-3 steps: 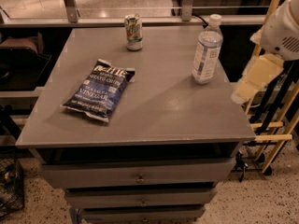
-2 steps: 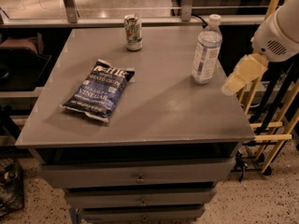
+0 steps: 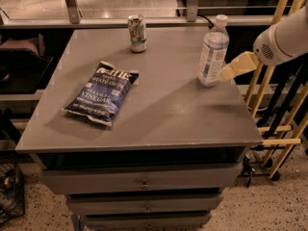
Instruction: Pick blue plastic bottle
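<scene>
The blue plastic bottle [image 3: 212,51] stands upright near the right edge of the grey cabinet top [image 3: 159,105]. It is clear, with a white cap and a pale label. My gripper [image 3: 229,71] comes in from the right on a white arm. Its pale yellow fingers [image 3: 239,65] point left and their tips are right beside the bottle's lower right side, at about label height. I cannot tell if they touch it.
A green-and-white soda can [image 3: 137,33] stands at the back of the top. A dark blue chip bag [image 3: 102,92] lies flat at the left. Yellow wooden rods [image 3: 276,100] lean to the right of the cabinet. A railing [image 3: 144,20] runs behind it.
My gripper has moved left and down toward the bottle, from off the table's right edge to right beside the bottle. The bottle, can and bag have not moved.
</scene>
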Controlling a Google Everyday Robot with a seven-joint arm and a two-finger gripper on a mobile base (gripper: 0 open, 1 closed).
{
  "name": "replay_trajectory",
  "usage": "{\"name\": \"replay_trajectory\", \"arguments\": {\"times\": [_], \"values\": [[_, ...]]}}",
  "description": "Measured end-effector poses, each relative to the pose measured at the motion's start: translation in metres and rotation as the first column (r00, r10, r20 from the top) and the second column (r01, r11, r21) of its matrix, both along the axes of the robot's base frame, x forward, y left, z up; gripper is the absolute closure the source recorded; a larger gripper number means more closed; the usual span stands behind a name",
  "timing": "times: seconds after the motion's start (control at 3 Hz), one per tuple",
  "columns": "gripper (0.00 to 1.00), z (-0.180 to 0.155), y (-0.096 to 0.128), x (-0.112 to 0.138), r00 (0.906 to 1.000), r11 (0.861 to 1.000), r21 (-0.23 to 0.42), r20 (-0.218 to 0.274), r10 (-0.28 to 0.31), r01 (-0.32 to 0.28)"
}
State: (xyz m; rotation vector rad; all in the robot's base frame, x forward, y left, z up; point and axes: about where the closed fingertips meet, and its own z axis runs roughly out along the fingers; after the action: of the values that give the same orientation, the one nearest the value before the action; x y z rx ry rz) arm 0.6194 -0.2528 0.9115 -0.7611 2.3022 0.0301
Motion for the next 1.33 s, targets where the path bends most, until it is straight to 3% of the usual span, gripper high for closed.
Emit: {"name": "replay_trajectory", "arguments": {"times": [0.67, 1.33], "values": [[0.0, 0.003, 0.014, 0.029, 0.9983, 0.994, 0.105, 0.05, -0.031, 0.025], [0.0, 0.012, 0.043, 0.038, 0.9966, 0.988, 0.149, 0.078, 0.023, -0.035]]}}
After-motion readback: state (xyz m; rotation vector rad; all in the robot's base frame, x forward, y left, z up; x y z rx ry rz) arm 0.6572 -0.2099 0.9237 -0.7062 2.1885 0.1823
